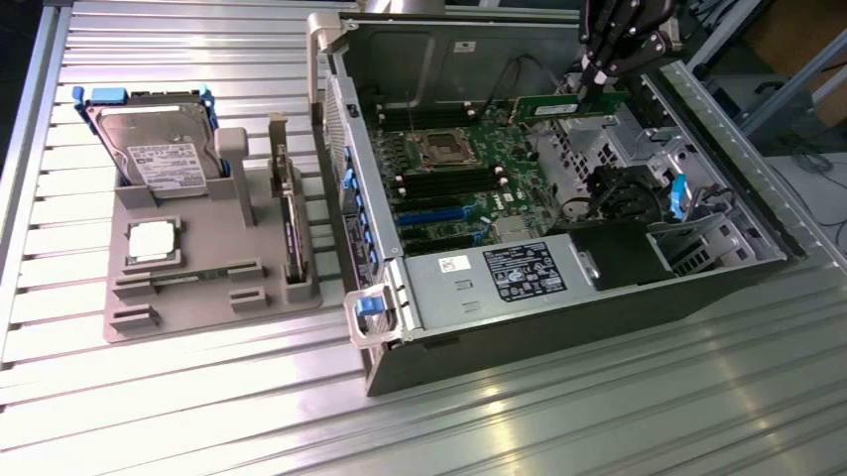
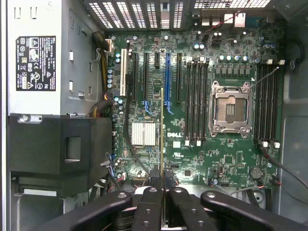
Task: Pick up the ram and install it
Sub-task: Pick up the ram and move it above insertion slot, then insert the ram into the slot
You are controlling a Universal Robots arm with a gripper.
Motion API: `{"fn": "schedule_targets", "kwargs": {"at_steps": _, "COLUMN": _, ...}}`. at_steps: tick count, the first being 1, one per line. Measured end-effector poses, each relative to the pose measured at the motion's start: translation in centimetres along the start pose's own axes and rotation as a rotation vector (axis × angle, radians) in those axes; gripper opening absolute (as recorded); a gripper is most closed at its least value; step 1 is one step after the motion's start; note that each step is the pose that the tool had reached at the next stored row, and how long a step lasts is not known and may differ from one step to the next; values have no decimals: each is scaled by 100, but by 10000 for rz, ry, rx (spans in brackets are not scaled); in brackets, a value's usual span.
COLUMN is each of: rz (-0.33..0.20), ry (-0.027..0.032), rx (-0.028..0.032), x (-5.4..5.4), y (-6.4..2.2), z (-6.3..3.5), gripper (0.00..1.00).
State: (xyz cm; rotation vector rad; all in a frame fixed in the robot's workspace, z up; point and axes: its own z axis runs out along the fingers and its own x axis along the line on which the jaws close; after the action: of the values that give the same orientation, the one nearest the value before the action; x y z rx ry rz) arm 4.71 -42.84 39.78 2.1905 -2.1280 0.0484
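The gripper (image 1: 592,87) is reaching down into the open computer case (image 1: 530,342) from the exterior view's upper right, and its fingers are pressing together on the ram (image 1: 569,104), a narrow green stick that it is holding by the upper edge with the long side running level. In the wrist view the gripper (image 2: 162,185) is showing its dark fingers (image 2: 148,207) closing on either side of the ram (image 2: 162,134), which is appearing edge-on as a thin line hanging over the motherboard (image 2: 192,159). That line is running parallel to the slots and is sitting over the strip between a short black slot and the blue expansion slot (image 2: 167,79), to one side of the nearest bank of black memory slots (image 2: 196,101). The CPU socket (image 2: 230,109) is lying between that bank and a second bank of memory slots (image 2: 267,103). The power supply (image 1: 510,268) is sitting at the near end of the case in the exterior view. Well apart, on the exterior view's left, a grey fixture (image 1: 185,297) is resting on the slatted metal table (image 1: 596,416), carrying a hard drive (image 1: 166,159), a square silver CPU chip (image 1: 150,241) and an expansion card (image 1: 289,208) standing on edge
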Motion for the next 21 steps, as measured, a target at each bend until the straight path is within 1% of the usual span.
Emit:
{"fn": "schedule_targets", "kwargs": {"at_steps": 1, "rz": -17, "ry": -453, "rx": 13, "x": 1, "y": 0, "z": 0, "gripper": 12}}
{"fn": "schedule_targets", "kwargs": {"at_steps": 2, "rz": -29, "ry": -747, "rx": 22, "x": 3, "y": 1, "z": 0, "gripper": 12}}
{"fn": "schedule_targets", "kwargs": {"at_steps": 3, "rz": -45, "ry": -1177, "rx": 36, "x": 5, "y": 3, "z": 1, "gripper": 12}}
{"fn": "schedule_targets", "kwargs": {"at_steps": 4, "rz": -56, "ry": -1463, "rx": 45, "x": 6, "y": 3, "z": 1, "gripper": 12}}
{"fn": "schedule_targets", "kwargs": {"at_steps": 14, "rz": -56, "ry": -1466, "rx": 45, "x": 6, "y": 8, "z": 3, "gripper": 12}}
{"fn": "schedule_targets", "kwargs": {"at_steps": 17, "rz": -56, "ry": -1468, "rx": 45, "x": 3, "y": 31, "z": 27, "gripper": 12}}
{"fn": "schedule_targets", "kwargs": {"at_steps": 21, "rz": -57, "ry": -1472, "rx": 45, "x": 1, "y": 40, "z": 54, "gripper": 12}}
